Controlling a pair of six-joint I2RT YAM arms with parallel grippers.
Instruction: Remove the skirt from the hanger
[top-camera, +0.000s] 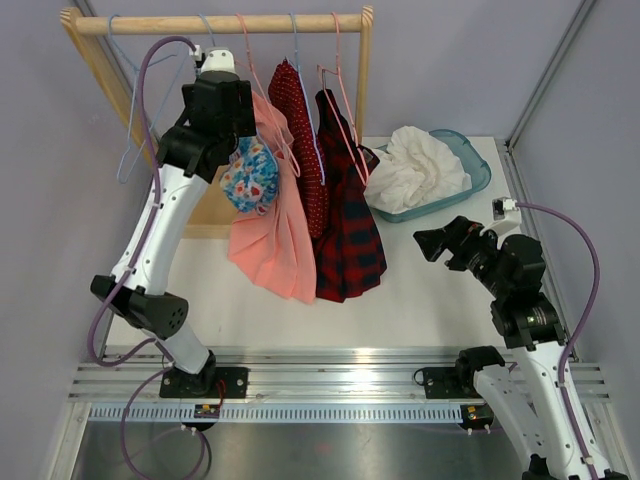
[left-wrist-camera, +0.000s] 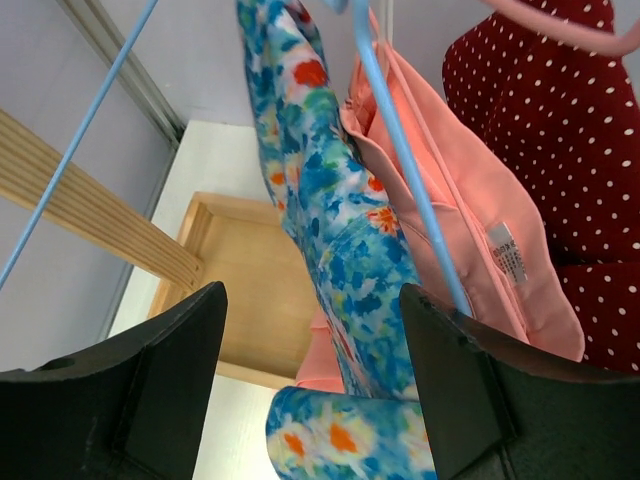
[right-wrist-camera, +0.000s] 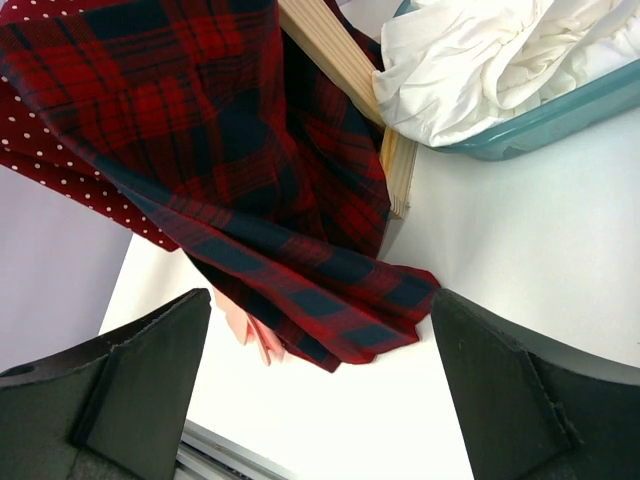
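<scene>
Robot lab cell: alum. mounting rail, plain grey walls, white table, metal frame post.

**A:** What sort of room is it?

**B:** Plain walls all round, a pale greyish lilac. Slim metal posts run up at the corners.

**A:** And the furniture?

**B:** A white table, matte and evenly lit, with only soft shadows. At its far left stands a light wooden rack (round top bar, slanted side struts) on a flat wooden base.

**A:** What about the near edge?

**B:** Ribbed aluminium rails run across it, and they catch a bright glare near the middle. Below them lies a dull steel sheet, darker than the table.
</scene>
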